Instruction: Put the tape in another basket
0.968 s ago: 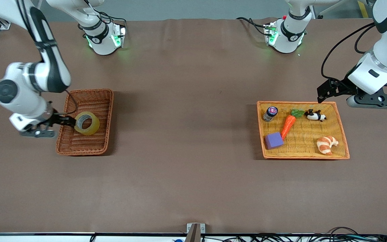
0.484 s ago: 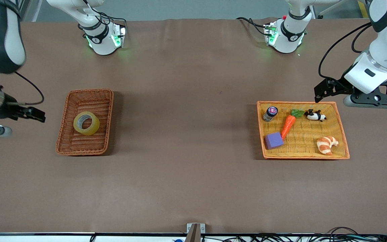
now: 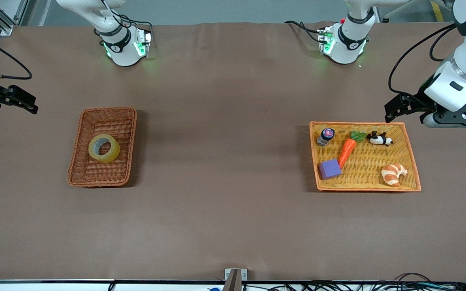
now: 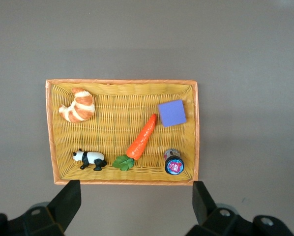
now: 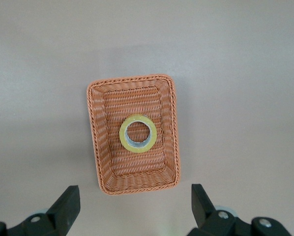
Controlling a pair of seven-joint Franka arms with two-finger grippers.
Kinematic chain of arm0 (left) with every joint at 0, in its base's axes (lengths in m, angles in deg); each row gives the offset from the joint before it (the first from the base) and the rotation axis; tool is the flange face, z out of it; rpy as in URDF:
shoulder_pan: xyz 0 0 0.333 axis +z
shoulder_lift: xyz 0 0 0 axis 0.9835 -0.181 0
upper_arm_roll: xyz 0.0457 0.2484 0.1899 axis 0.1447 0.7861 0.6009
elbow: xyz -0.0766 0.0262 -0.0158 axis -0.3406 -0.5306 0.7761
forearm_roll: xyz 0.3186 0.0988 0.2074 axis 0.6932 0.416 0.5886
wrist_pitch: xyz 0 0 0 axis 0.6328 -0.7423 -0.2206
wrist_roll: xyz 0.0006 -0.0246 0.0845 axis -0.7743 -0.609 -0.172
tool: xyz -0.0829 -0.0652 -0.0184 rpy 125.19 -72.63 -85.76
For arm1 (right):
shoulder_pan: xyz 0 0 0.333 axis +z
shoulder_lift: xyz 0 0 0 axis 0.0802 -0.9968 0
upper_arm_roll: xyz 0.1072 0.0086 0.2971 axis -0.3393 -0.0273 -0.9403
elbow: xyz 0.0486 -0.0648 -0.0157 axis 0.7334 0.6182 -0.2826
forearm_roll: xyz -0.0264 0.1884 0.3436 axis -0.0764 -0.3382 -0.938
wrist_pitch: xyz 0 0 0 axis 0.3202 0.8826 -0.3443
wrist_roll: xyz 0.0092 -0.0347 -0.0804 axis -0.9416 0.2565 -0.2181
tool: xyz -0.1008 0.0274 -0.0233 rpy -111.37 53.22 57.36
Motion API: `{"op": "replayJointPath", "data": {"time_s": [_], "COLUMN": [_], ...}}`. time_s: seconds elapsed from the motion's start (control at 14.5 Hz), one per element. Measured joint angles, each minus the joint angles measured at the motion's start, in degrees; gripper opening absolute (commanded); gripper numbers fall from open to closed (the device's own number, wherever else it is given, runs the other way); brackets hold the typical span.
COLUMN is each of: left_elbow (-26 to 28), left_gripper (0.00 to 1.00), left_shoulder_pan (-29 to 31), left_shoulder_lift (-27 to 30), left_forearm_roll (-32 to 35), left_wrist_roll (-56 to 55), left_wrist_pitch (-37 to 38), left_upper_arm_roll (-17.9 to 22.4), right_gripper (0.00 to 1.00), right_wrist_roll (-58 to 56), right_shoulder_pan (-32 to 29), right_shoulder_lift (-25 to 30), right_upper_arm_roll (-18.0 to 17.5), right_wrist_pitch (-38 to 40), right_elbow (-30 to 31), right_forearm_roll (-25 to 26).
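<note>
You see the translucent yellowish tape (image 3: 104, 148) roll with grey core, lying flat, hole up, inside the reddish-brown woven basket (image 3: 80, 173), toward its middle, at the right arm's end of the table.

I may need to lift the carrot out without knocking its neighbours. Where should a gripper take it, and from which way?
Grip the carrot mid-body, coming straight down, with fingers across its narrow width. It lies flat in the orange tray, and the middle stands clearest of the purple block near its tip and the panda beside its leaves.
</note>
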Motion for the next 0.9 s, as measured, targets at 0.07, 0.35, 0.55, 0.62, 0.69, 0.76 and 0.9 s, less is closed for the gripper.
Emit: {"op": "replayJointPath", "data": {"time_s": [0.07, 0.35, 0.55, 0.62, 0.69, 0.76, 0.9], "left_elbow": [-0.03, -0.05, -0.06, -0.06, -0.06, -0.06, -0.21], "left_gripper": [1.0, 1.0, 1.0, 1.0, 1.0, 1.0, 1.0], "left_shoulder_pan": [-0.05, -0.24, -0.02, 0.01, 0.01, 0.0, -0.01], "left_shoulder_lift": [0.09, 0.54, 0.55, 0.55, 0.55, 0.55, 0.48], "left_forearm_roll": [0.0, 0.0, 0.0, 0.0, 0.0, 0.0, 0.0], "left_wrist_roll": [0.0, 0.0, 0.0, 0.0, 0.0, -0.01, -0.01], "left_wrist_pitch": [0.09, 1.39, 1.44, 1.47, 1.66, 1.94, 2.03], "left_upper_arm_roll": [-0.02, -0.31, -0.07, -0.03, -0.03, -0.03, -0.03], "right_gripper": [1.0, 1.0, 1.0, 1.0, 1.0, 1.0, 1.0], "right_wrist_roll": [0.0, -0.04, -0.05, -0.06, -0.06, -0.06, -0.07], "right_shoulder_pan": [0.0, 0.0, 0.0, 0.0, 0.0, 0.0, 0.0], "right_shoulder_lift": [-0.14, -0.2, -0.13, -0.11, -0.11, -0.11, -0.11], "right_upper_arm_roll": [0.0, -0.02, -0.02, 0.0, 0.03, 0.06, 0.11], "right_wrist_pitch": [-0.04, -0.16, 0.85, 0.87, 0.84, 0.76, 0.62], "right_elbow": [0.03, -0.29, -1.09, -1.12, -1.12, -1.12, -1.12], "right_forearm_roll": [0.0, -0.01, -0.87, -1.33, -1.61, -1.74, -1.86]}}
